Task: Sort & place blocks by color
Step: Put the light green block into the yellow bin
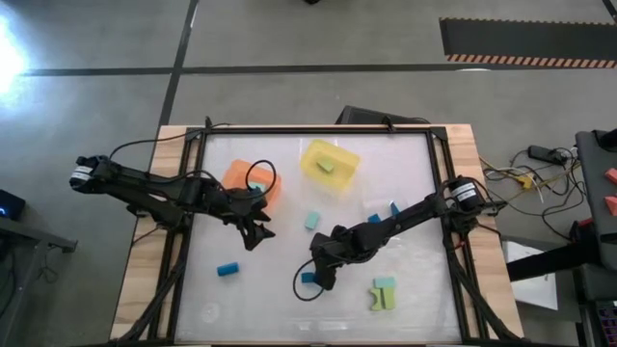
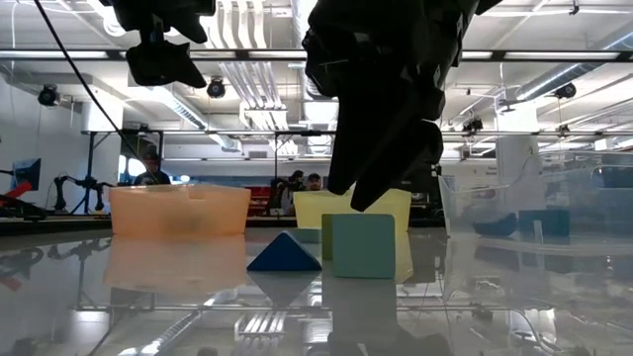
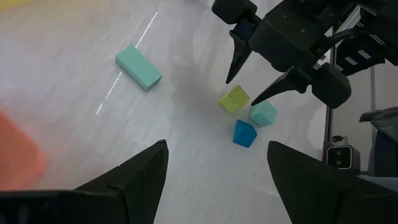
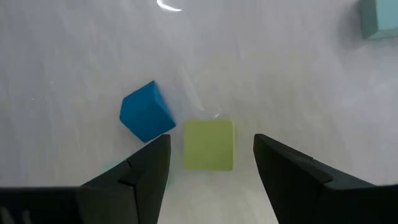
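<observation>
My right gripper is open and points down at a yellow-green cube on the table; its fingers stand on either side of the cube without touching it. A blue cube lies beside it, and a mint-teal cube is close by. The left wrist view shows this right gripper over the yellow-green cube. My left gripper is open and empty, above the table near the orange tray. A mint-teal bar lies on the table between the two arms.
The yellow tray holds a yellow-green block; the orange tray holds a teal one. A blue block lies near the front left. A teal and a yellow-green block stand at the front right. A clear bin holds blue blocks.
</observation>
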{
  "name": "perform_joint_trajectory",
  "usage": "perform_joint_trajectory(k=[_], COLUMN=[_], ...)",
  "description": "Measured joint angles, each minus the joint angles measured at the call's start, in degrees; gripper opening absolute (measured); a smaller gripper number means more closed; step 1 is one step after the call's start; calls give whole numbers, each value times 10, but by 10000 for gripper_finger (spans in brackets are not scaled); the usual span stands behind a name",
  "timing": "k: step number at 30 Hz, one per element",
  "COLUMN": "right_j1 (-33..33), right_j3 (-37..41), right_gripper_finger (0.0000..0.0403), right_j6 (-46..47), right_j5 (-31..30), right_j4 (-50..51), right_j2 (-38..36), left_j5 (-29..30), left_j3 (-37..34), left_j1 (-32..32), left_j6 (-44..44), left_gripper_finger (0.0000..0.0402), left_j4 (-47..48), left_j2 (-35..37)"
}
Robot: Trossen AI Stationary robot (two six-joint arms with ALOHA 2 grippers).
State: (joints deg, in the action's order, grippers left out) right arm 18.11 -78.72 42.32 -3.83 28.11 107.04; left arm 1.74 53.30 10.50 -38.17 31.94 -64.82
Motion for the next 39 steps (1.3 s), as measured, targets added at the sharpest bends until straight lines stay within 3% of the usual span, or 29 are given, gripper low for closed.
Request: perform_joint_trajectory(k=[32, 39], right_j1=[1, 1], right_j3=[64, 82], right_gripper_finger=[221, 177], right_j6=[-25, -27], right_j5=[-26, -23], right_j4=[-83, -103], right_j2=[0, 0], left_j5=[3, 3], left_j3=[0, 0], left_j1=[0, 0], left_j6=[10, 10], left_gripper_finger=[258, 258], left_j4=[-3, -3], left_j2=[0, 0])
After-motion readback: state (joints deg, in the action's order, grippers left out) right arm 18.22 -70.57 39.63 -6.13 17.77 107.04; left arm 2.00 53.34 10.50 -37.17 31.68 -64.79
